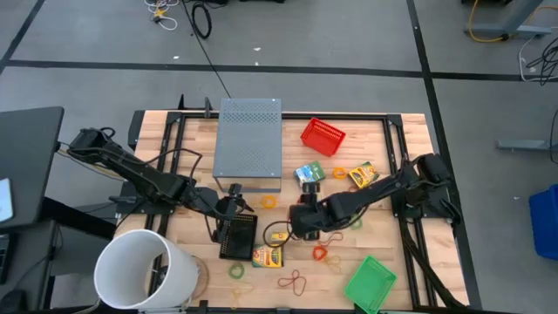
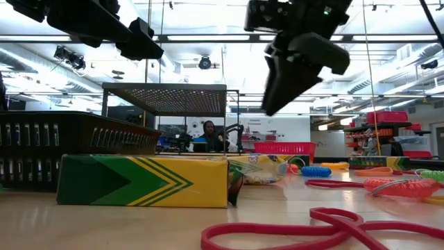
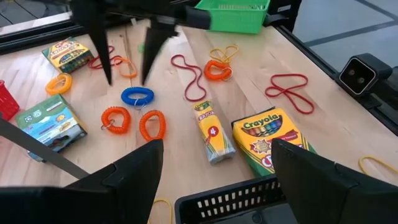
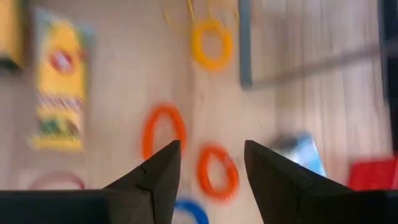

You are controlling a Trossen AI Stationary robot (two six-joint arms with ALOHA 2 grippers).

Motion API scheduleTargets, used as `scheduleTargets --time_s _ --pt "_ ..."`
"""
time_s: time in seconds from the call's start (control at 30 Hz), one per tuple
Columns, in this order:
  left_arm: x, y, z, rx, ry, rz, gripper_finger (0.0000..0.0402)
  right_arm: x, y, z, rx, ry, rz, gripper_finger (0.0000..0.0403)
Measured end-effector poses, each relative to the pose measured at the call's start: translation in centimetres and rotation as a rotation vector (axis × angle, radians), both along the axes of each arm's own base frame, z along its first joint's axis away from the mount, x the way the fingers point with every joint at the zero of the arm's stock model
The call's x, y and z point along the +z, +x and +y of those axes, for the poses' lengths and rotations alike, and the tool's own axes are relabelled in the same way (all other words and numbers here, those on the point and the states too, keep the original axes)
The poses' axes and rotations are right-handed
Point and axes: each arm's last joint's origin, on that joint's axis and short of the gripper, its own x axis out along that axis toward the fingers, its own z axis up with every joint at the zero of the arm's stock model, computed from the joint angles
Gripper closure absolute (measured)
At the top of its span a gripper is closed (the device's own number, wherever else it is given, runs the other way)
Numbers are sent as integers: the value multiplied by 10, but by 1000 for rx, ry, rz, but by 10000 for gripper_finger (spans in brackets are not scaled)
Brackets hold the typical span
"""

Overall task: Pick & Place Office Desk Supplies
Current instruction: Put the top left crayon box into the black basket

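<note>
A: Right tool (image 1: 299,220), prongs apart and empty, hangs mid-desk over the orange coil loops (image 3: 116,119).

B: Loops directly beneath; crayon box (image 1: 268,256) toward the near edge. Left tool (image 1: 234,208) also apart, over the black basket (image 1: 237,235).

Yellow-and-green chevron crayon box (image 2: 142,180), blue coil loop (image 3: 137,96), red basket (image 1: 323,136), green basket (image 1: 370,282), white bucket (image 1: 144,269)

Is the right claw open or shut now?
Open: the right claw shows a clear gap between its fingers, nothing held.
</note>
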Motion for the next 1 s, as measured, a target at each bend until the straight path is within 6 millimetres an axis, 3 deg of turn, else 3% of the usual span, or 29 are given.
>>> scheduleTargets --time_s 0.17,0.3,0.43,0.57,0.77,1.0 --pt "2 1 0 2 -13 -23 98 -7 -13 -20 -105 95 186 227" --pt "6 2 -1 9 -82 -150 98 -20 -17 -26 -100 213 249 227" --pt "-7 -7 5 73 -107 -304 98 -26 -13 -22 -58 292 213 227" --pt "-26 -28 17 163 -109 -416 98 -25 -9 -15 -22 324 159 227" --pt "-43 -59 30 181 -182 -461 98 -24 -6 -5 43 327 120 227" --pt "-45 -67 34 192 -125 -443 98 -23 1 -37 -18 133 82 227"
